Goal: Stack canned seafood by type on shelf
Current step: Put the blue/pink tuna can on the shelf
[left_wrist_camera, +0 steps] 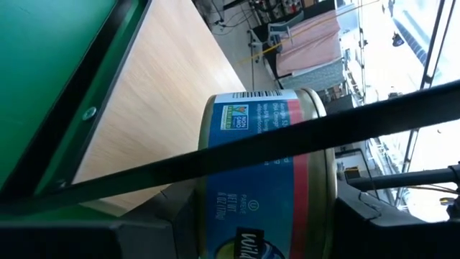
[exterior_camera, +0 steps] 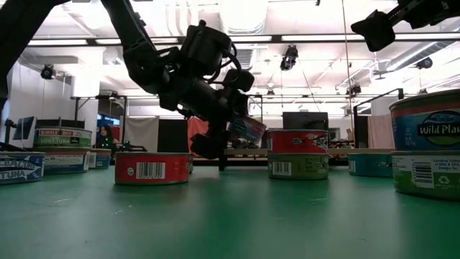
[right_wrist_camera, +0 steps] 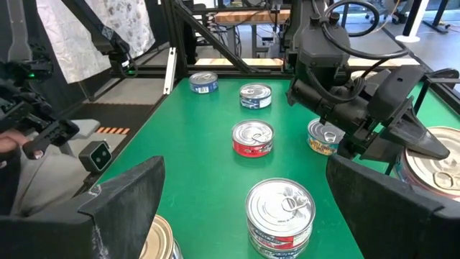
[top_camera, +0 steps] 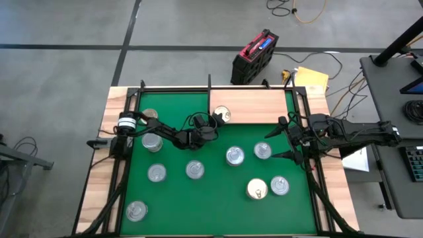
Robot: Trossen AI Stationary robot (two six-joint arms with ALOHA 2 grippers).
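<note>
Can (top_camera: 221,116) held in my left fingers at the shelf's (top_camera: 264,106) near edge, lid facing up.

High view: left gripper (top_camera: 213,125) reaches the shelf corner; right gripper (top_camera: 285,139) waits released, by the mat's right side. Low view: I see the can (exterior_camera: 248,132) tilted, lifted off the counter. Left wrist: fingers clamp the can's (left_wrist_camera: 266,173) sides, shelf (left_wrist_camera: 158,93) straight ahead. Right wrist: its spread fingers (right_wrist_camera: 122,208) hold nothing; I judge left nearer.

Arms: two matte-black jointed arms (top_camera: 168,135) — loose black cables looped alongside.
Fingers: broad dark wedge-shaped fingers (right_wrist_camera: 126,198).
Marking: white band at left base.
</note>
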